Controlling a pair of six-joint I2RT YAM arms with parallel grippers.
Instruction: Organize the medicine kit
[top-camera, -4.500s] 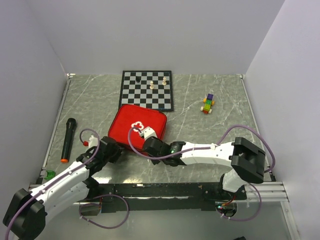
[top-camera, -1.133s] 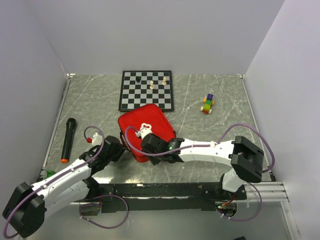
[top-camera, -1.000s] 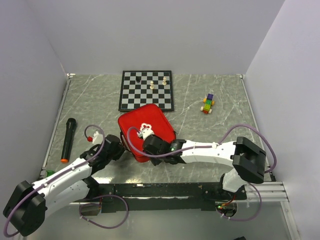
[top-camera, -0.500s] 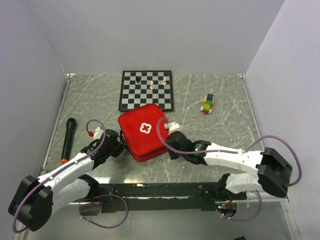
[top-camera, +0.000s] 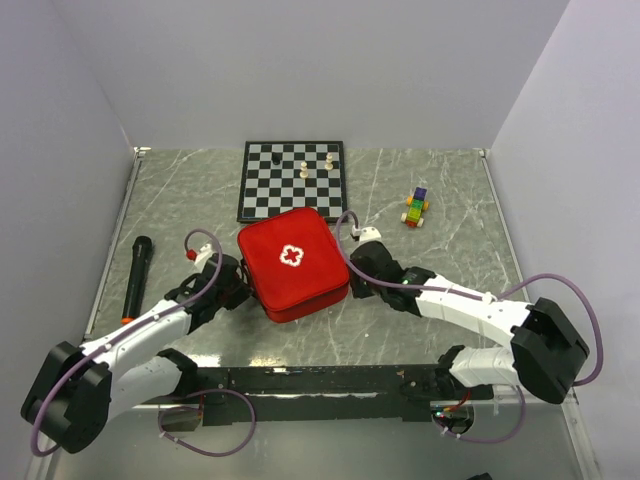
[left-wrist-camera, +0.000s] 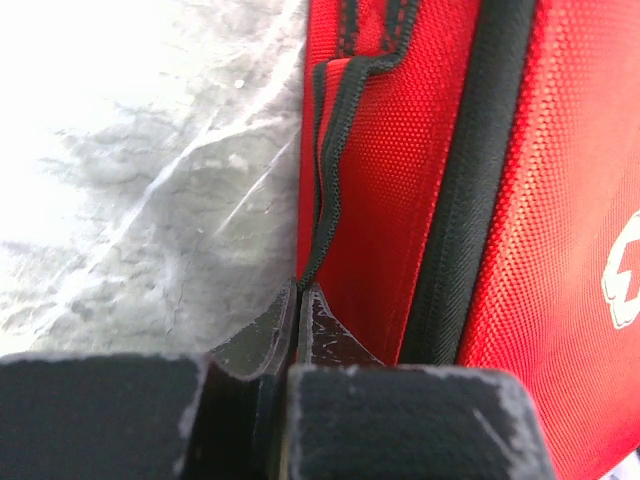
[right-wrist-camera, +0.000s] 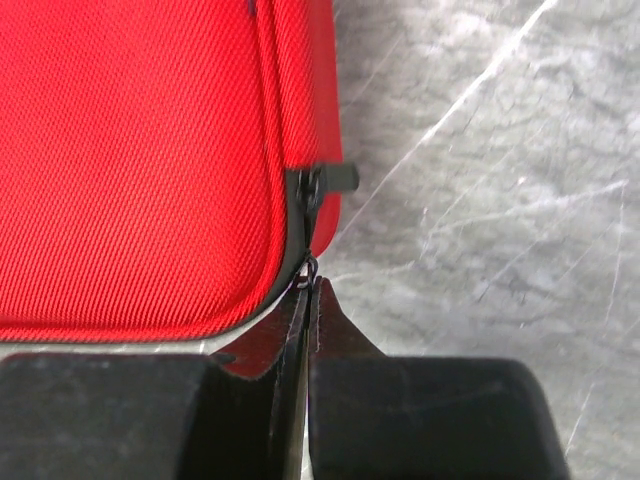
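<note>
Jaws of the left gripper (left-wrist-camera: 298, 296) are clenched tight, and the black-trimmed edge of a side strap (left-wrist-camera: 322, 180) runs straight down into their tips, so they appear to pinch that strap at the case's left flank. Well apart to the left, a microphone (top-camera: 136, 278) lies on the tabletop (top-camera: 180, 200).

Between the two arms sits the medicine kit (top-camera: 293, 265), flat on the tabletop, turned at a slight angle, white cross facing up, lid closed. Its far corner comes close to the near edge of the chessboard (top-camera: 292, 190); whether they touch cannot be told.

On the kit's right side the right gripper (right-wrist-camera: 308, 292) has its jaws pressed together too, at a rounded corner of the case. The small ring of the zipper pull (right-wrist-camera: 311, 268) disappears between the tips, so that pull looks grasped. Farther right, near the back, stands a little stack of toy blocks (top-camera: 416, 208).

As a judgement: the case is woven fabric, soft and probably light, so it will sag and bend rather than lift as a board, and it may skate on the smooth stone-patterned surface. Tugging the zipper alone would likely drag the whole case along, so a hold on the strap serves as the anchor. Both holds are thin, and either could slip free under a sharp pull.
</note>
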